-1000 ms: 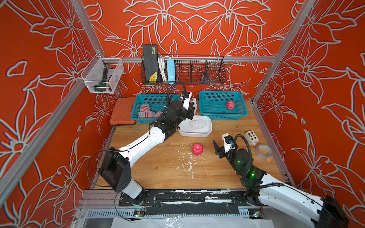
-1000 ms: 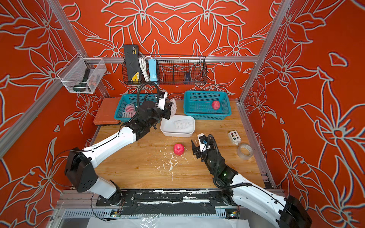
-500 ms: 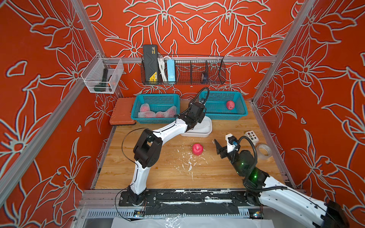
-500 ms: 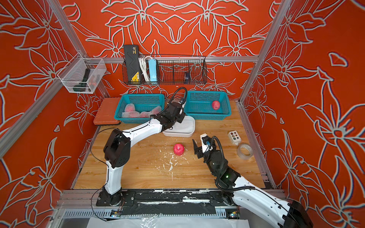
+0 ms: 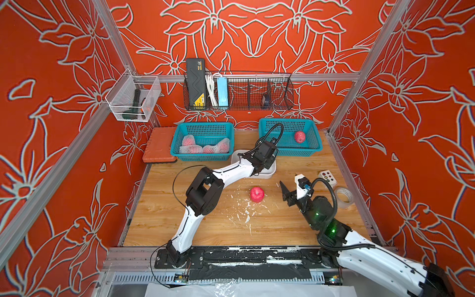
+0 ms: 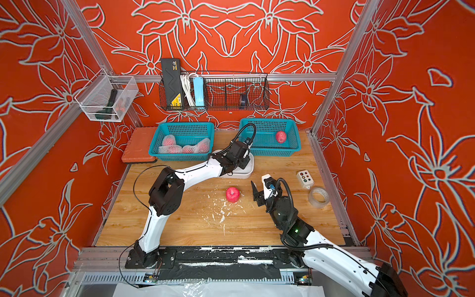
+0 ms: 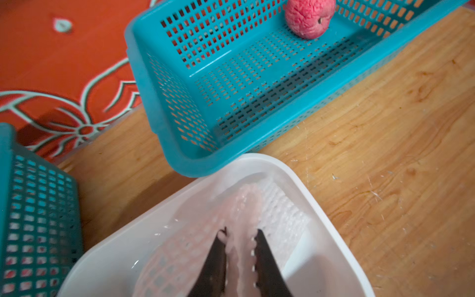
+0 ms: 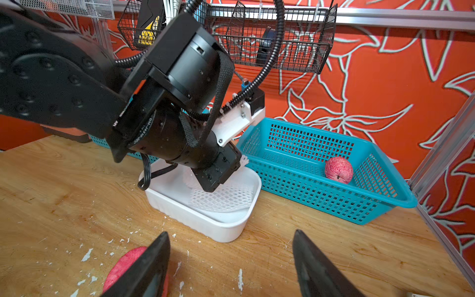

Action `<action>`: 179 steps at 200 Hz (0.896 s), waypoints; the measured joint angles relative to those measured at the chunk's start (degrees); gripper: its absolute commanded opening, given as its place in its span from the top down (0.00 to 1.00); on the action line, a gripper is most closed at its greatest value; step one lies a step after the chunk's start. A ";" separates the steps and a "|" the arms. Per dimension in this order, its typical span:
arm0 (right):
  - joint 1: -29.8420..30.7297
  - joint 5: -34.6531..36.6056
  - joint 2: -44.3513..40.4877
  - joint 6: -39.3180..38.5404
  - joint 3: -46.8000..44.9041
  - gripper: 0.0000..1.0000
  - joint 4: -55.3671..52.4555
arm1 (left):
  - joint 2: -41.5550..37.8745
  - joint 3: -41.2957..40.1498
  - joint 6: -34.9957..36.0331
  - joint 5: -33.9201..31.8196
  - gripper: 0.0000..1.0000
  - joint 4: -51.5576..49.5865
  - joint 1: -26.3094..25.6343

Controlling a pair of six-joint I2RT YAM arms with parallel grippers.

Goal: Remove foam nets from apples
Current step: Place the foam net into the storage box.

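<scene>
My left gripper (image 7: 241,231) reaches down into the white tub (image 5: 262,177). Its jaws are narrowly parted, with a foam net (image 7: 241,205) lying between them and touching both fingers. Another foam net (image 8: 223,198) lies flat in the tub. A bare apple (image 5: 257,194) sits mid-table. My right gripper (image 8: 230,234) hovers open and empty just right of it, one finger beside that apple (image 8: 128,264). A second bare apple (image 5: 299,136) rests in the right teal basket (image 5: 290,151). Several netted apples (image 5: 203,146) fill the left teal basket (image 5: 203,124).
White foam crumbs (image 5: 244,210) litter the wood in front of the bare apple. A button box (image 5: 327,177) and a tape roll (image 5: 344,197) lie near the right wall. An orange pad (image 5: 159,146) sits left of the baskets, and a wire shelf (image 5: 239,92) hangs on the back wall.
My left arm swung right and lowered the foam net from above the tub's back edge down into the tub, and its jaws have parted slightly. The right gripper has barely moved.
</scene>
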 measured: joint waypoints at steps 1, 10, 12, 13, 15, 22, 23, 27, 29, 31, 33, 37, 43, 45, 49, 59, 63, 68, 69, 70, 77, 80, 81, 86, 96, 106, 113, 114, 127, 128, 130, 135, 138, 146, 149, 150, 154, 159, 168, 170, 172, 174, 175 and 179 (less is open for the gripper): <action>0.00 0.00 -0.02 0.00 0.00 0.25 0.00 | 0.04 0.04 -0.09 0.02 0.71 0.00 0.00; 0.00 0.02 -0.20 0.02 -0.07 0.25 -0.04 | 1.05 0.63 0.00 0.63 0.62 0.00 0.00; 0.00 0.02 -0.24 0.00 -0.09 0.25 -0.04 | 1.31 0.81 -0.17 0.98 0.60 -0.04 0.00; 0.00 0.02 -0.24 0.00 -0.09 0.25 -0.04 | 1.40 0.87 -0.28 1.01 0.59 -0.04 0.00; 0.00 0.02 -0.26 0.02 -0.09 0.25 -0.04 | 1.68 0.98 -0.35 1.03 0.58 0.02 0.00; 0.00 0.02 -0.35 0.00 -0.11 0.25 -0.07 | 2.45 1.31 -0.48 1.53 0.58 0.09 0.00; 0.00 0.02 -0.35 0.00 -0.11 0.25 -0.07 | 2.62 1.33 -0.33 1.77 0.58 0.07 0.00; 0.00 0.02 -0.39 0.00 -0.11 0.25 -0.09 | 3.02 1.42 -0.81 2.08 0.57 0.07 0.00; 0.00 0.02 -0.39 0.02 -0.11 0.25 -0.09 | 3.17 1.44 -0.66 2.29 0.57 0.07 0.00; 0.00 0.02 -0.42 0.00 -0.11 0.25 -0.11 | 3.34 1.42 -0.70 2.71 0.56 0.02 0.00; 0.00 0.02 -0.42 0.02 -0.11 0.25 -0.11 | 3.48 1.42 -0.79 2.71 0.54 0.04 0.00; 0.00 0.02 -0.44 0.00 -0.11 0.25 -0.11 | 3.78 1.42 -0.87 3.10 0.52 -0.04 0.00; 0.00 0.02 -0.44 0.00 -0.11 0.25 -0.11 | 4.09 1.42 -1.03 3.56 0.52 -0.11 0.00; 0.00 0.02 -0.44 0.02 -0.11 0.25 -0.13 | 4.20 1.40 -1.05 3.82 0.52 -0.13 0.00; 0.00 0.02 -0.44 0.00 -0.11 0.25 -0.13 | 4.31 1.38 -1.38 4.07 0.52 -0.15 0.00; 0.00 0.02 -0.44 0.00 -0.13 0.25 -0.17 | 4.37 1.18 -1.57 5.14 0.47 -0.09 0.00; 0.00 0.02 -0.44 0.00 -0.13 0.25 -0.17 | 4.37 1.11 -1.57 5.40 0.46 0.00 0.00; 0.00 0.02 -0.44 0.00 -0.13 0.25 -0.22 | 4.37 1.03 -1.99 5.86 0.45 0.31 0.00; 0.00 0.02 -0.44 0.00 -0.13 0.25 -0.22 | 4.37 1.01 -1.92 5.92 0.45 0.37 0.00; 0.00 0.02 -0.44 0.02 -0.13 0.25 -0.24 | 4.37 0.98 -1.86 6.12 0.45 0.48 0.00; 0.00 0.02 -0.44 0.02 -0.13 0.25 -0.33 | 4.37 0.85 -2.12 6.82 0.42 0.96 0.00; 0.00 0.02 -0.44 0.02 -0.13 0.25 -0.37 | 4.37 0.81 -2.23 7.15 0.39 1.05 0.02; 0.00 0.02 -0.44 0.00 -0.13 0.25 -0.37 | 4.37 0.79 -2.25 7.21 0.38 1.09 0.02; 0.00 0.02 -0.44 0.00 -0.13 0.25 -0.42 | 4.37 0.72 -2.38 7.78 0.34 1.14 0.04; 0.00 0.02 -0.44 0.02 -0.13 0.25 -0.44 | 4.37 0.59 -2.71 8.66 0.33 1.40 0.09; 0.00 0.02 -0.44 0.02 -0.15 0.25 -0.44 | 4.37 0.48 -2.95 9.57 0.29 1.70 0.33; 0.00 0.02 -0.44 0.02 -0.15 0.25 -0.48 | 4.37 0.39 -3.13 10.14 0.28 1.88 0.39; 0.00 0.02 -0.44 0.02 -0.15 0.25 -0.48 | 4.37 0.37 -3.15 10.16 0.28 1.90 0.39; 0.00 0.02 -0.44 0.02 -0.15 0.25 -0.52 | 4.33 0.02 -3.32 11.43 0.26 2.51 0.63; 0.00 0.02 -0.44 0.02 -0.15 0.25 -0.52 | 4.33 0.00 -3.34 11.50 0.26 2.54 0.66; 0.00 0.02 -0.44 0.02 -0.15 0.25 -0.52 | 4.26 -0.11 -3.32 11.69 0.25 2.67 0.70; 0.00 0.02 -0.44 0.02 -0.15 0.25 -0.55 | 4.20 -0.39 -3.34 12.09 0.22 2.84 0.76; 0.00 0.02 -0.42 0.02 -0.15 0.25 -0.55 | 4.07 -0.61 -3.32 12.41 0.20 2.95 0.79; 0.00 0.02 -0.39 0.02 -0.15 0.25 -0.55 | 3.61 -1.40 -3.56 12.83 0.19 3.26 0.87; 0.00 0.02 -0.39 0.02 -0.15 0.25 -0.55 | 3.39 -1.73 -3.50 13.11 0.19 3.30 0.87; 0.00 0.02 -0.39 0.02 -0.15 0.25 -0.55 | 3.30 -1.81 -3.41 13.09 0.19 3.32 0.87; 0.00 0.02 -0.37 0.02 -0.17 0.25 -0.55 | 2.99 -2.25 -3.61 13.33 0.19 3.39 0.94; 0.00 0.02 -0.35 0.02 -0.22 0.25 -0.55 | 2.49 -2.71 -3.56 13.64 0.18 3.39 1.05; 0.00 0.00 -0.26 0.02 -0.24 0.25 -0.55 | 1.64 -3.15 -3.52 14.03 0.17 3.39 1.14; 0.00 0.00 -0.22 0.02 -0.24 0.25 -0.55 | 1.44 -3.21 -3.50 14.03 0.17 3.39 1.14; 0.00 0.00 -0.17 0.02 -0.24 0.25 -0.55 | 1.29 -3.21 -3.50 14.10 0.15 3.39 1.16; 0.00 0.00 -0.11 0.02 -0.24 0.25 -0.55 | 1.11 -3.26 -3.52 14.21 0.14 3.39 1.18; 0.00 0.00 -0.09 0.02 -0.24 0.25 -0.55 | 1.05 -3.26 -3.50 14.19 0.13 3.39 1.18; 0.00 0.00 0.00 0.02 -0.24 0.25 -0.55 | 0.50 -3.32 -3.43 14.29 0.12 3.41 1.18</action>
